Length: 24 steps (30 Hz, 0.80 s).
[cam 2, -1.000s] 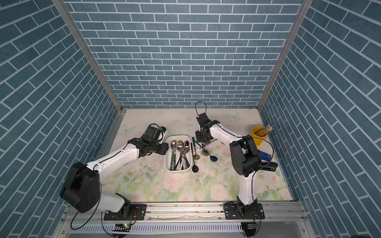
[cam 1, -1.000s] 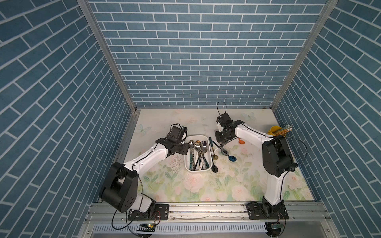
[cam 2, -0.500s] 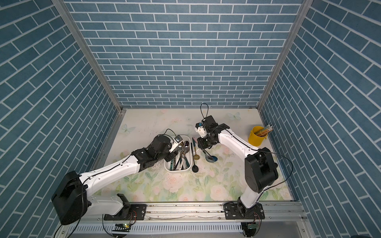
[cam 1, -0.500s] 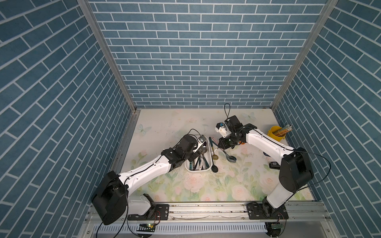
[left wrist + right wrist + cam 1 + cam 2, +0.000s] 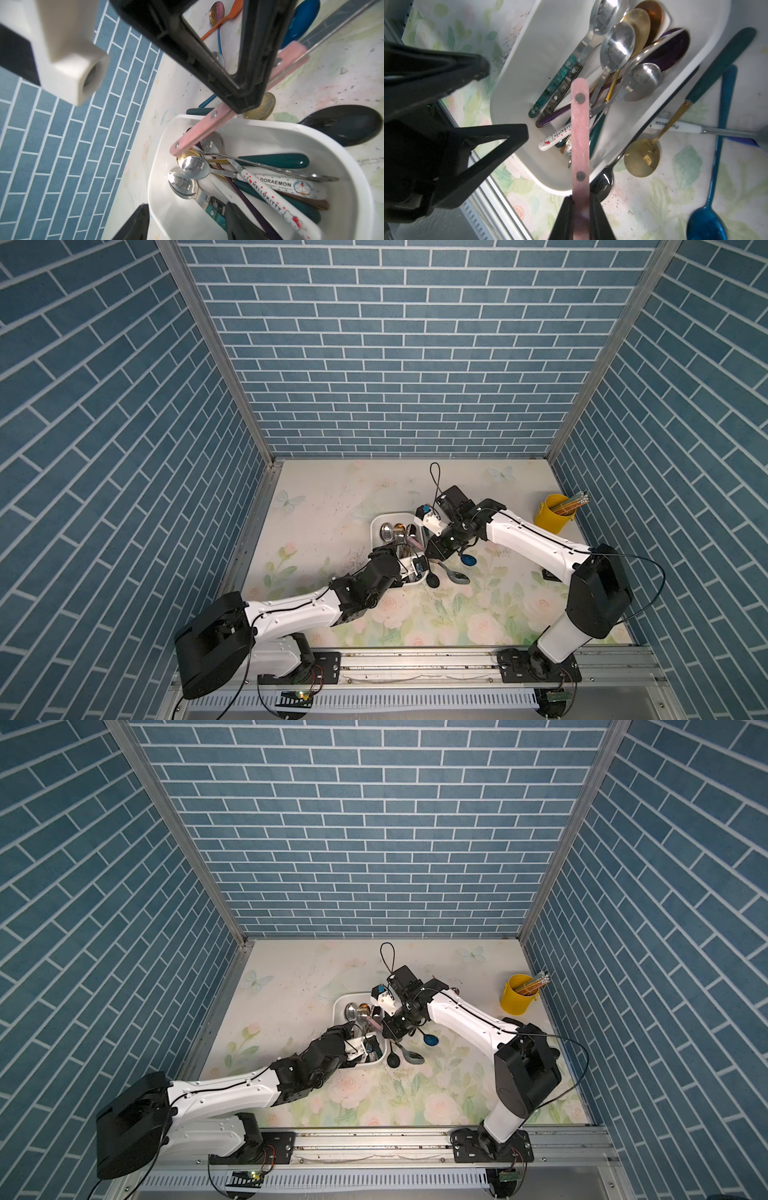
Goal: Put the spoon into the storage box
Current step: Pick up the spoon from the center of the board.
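The right claw (image 5: pixel 580 200), clamped on the pink-handled spoon (image 5: pixel 580 135), is holding its handle out over the storage box (image 5: pixel 527 52), while the left claw (image 5: pixel 187 207), spread apart, is hovering above the box, seemingly about to take the spoon.

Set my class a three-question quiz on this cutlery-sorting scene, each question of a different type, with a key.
1. True or false: the jaws of the left gripper are shut on a spoon.
2. The spoon held by the right gripper has a handle that is: A green, B pink, C white.
3. Fill in: the blue spoon lies outside the white box, on the ____.
Key: 1 false, they stand open; 2 B; 3 table.
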### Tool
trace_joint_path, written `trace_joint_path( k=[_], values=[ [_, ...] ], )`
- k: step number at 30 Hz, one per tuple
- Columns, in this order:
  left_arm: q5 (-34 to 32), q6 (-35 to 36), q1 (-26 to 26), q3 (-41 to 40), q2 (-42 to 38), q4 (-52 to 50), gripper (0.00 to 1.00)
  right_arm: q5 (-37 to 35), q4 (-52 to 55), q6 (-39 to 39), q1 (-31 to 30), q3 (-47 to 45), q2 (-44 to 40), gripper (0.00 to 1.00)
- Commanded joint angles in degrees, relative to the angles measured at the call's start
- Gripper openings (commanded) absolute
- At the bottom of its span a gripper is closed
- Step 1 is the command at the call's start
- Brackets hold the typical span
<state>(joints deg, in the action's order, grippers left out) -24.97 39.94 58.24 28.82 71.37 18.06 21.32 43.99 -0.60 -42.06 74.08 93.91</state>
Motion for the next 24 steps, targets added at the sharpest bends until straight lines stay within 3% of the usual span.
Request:
trace_joint_path(
  k=[1,19,24],
  values=[
    [-1.03,11.57,1.07,-1.77,-0.35,6.72,0.64,1.79,2.89,3.22,-1.03,1.66,-1.88,0.03],
    [-3.5,11.69,5.21,-2.18,4.96,9.13,0.66,4.97,8.01,5.7,-7.48,7.5,2.25,0.03],
    [-3.67,11.47,5.61,-2.3,5.14,8.83,0.61,4.64,8.87,6.9,-8.2,8.57,2.64,0.03]
  ],
)
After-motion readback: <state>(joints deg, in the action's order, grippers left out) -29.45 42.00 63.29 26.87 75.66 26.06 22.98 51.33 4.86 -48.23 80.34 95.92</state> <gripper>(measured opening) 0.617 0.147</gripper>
